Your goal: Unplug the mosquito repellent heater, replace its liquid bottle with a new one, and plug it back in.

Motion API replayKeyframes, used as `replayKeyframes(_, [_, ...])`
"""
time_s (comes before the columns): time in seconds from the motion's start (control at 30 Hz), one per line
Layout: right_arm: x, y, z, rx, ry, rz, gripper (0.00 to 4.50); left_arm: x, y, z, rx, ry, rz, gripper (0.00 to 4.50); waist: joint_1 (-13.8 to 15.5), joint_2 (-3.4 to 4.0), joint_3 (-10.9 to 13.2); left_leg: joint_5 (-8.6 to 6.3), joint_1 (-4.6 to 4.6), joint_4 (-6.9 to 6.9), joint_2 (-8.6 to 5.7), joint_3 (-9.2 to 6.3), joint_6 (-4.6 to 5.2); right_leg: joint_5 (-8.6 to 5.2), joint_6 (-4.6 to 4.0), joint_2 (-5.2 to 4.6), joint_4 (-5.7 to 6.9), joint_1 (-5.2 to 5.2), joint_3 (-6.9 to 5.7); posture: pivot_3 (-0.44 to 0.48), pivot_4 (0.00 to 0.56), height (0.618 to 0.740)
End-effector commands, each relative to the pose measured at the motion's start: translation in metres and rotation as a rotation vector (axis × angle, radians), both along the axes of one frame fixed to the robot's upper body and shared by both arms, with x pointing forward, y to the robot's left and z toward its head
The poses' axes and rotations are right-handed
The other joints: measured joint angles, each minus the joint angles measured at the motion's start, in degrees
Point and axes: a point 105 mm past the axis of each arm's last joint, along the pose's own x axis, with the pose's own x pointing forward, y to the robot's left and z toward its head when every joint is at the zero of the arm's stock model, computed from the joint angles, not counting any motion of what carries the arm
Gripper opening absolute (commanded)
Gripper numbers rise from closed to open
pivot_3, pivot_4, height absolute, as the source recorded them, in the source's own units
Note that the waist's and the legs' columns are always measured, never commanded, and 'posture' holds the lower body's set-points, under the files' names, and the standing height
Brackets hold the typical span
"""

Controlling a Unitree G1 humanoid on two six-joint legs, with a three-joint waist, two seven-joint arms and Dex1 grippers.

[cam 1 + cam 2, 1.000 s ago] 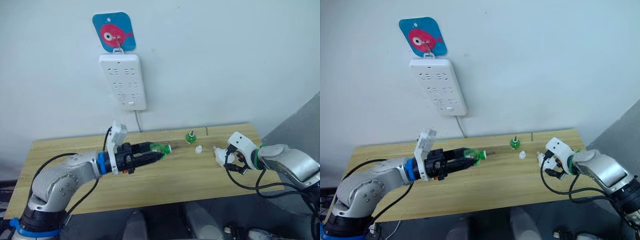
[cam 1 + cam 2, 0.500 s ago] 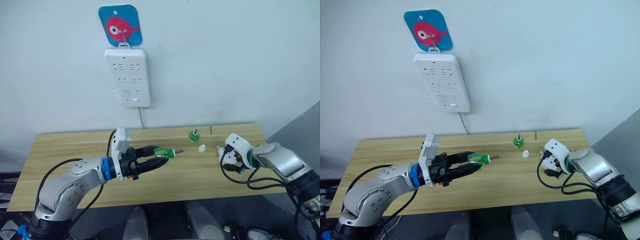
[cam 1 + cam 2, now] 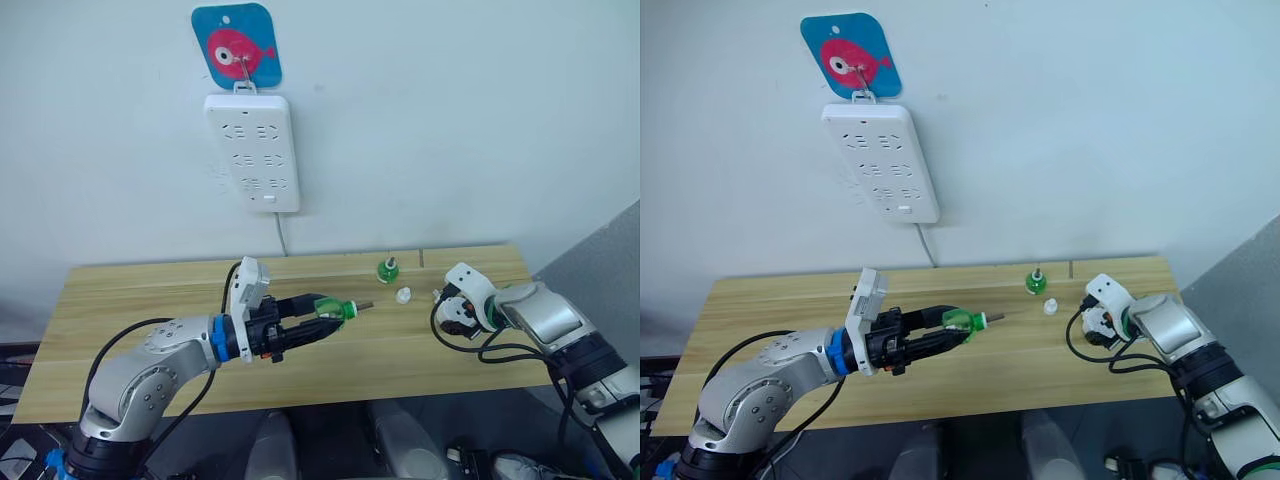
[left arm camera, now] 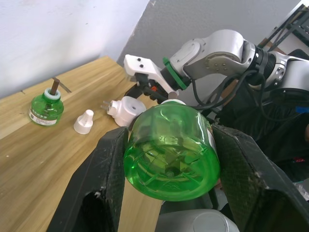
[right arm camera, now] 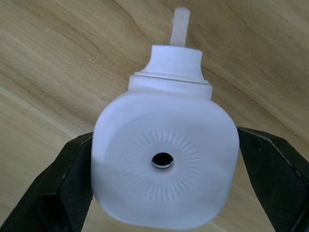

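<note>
Table (image 3: 150, 300) under the wall strip (image 3: 252, 150): landmark. Left gripper (image 3: 318, 318) over table middle, fingers clamped on new bottle (image 4: 171, 150), wick toward the right. Right gripper (image 3: 447, 306) by the right end, pinching the heater (image 5: 164, 164). Old bottle (image 3: 386, 270) and cap (image 3: 402, 295) between them. Judgement: align wick with heater socket, then twist gently.
</note>
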Motion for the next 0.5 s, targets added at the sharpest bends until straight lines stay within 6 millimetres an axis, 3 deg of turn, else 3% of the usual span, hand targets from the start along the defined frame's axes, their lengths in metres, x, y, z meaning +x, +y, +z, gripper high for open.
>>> replayKeyframes(0.03, [0.005, -0.001, 0.009, 0.02, -0.029, -0.015, 3.9, -0.001, -0.002, 0.004, -0.011, -0.026, -0.015, 2.37, 0.0, 0.0, 0.0, 0.0, 0.0, 0.0, 0.0, 0.0, 0.0, 0.0, 0.0, 0.0, 0.0, 0.0, 0.0, -0.169, 0.254, 0.729])
replayKeyframes(0.13, [0.004, 0.0, 0.01, 0.034, -0.03, -0.017, 2.99, 0.0, -0.002, 0.003, -0.009, -0.024, -0.012, 2.37, -0.01, 0.0, 0.0, 0.0, 0.0, 0.0, 0.0, 0.0, 0.0, 0.0, 0.0, 0.0, 0.0, 0.0, -0.01, -0.169, 0.251, 0.729])
replayKeyframes(0.37, [0.002, 0.0, 0.027, 0.083, -0.062, -0.021, 3.0, 0.002, 0.002, 0.0, -0.003, -0.018, -0.007, 2.37, -0.03, 0.02, -0.01, 0.0, -0.02, 0.0, -0.01, -0.01, 0.0, 0.0, 0.0, -0.01, 0.0, -0.01, -0.01, -0.177, 0.221, 0.729])
replayKeyframes(0.5, [-0.012, -0.002, 0.077, 0.245, -0.114, -0.016, 3.0, 0.006, 0.011, 0.009, -0.014, -0.013, -0.027, 2.37, 0.07, 0.09, -0.05, 0.0, -0.1, 0.01, -0.01, -0.08, -0.01, 0.0, 0.0, -0.01, 0.02, -0.04, -0.1, -0.191, 0.188, 0.729])
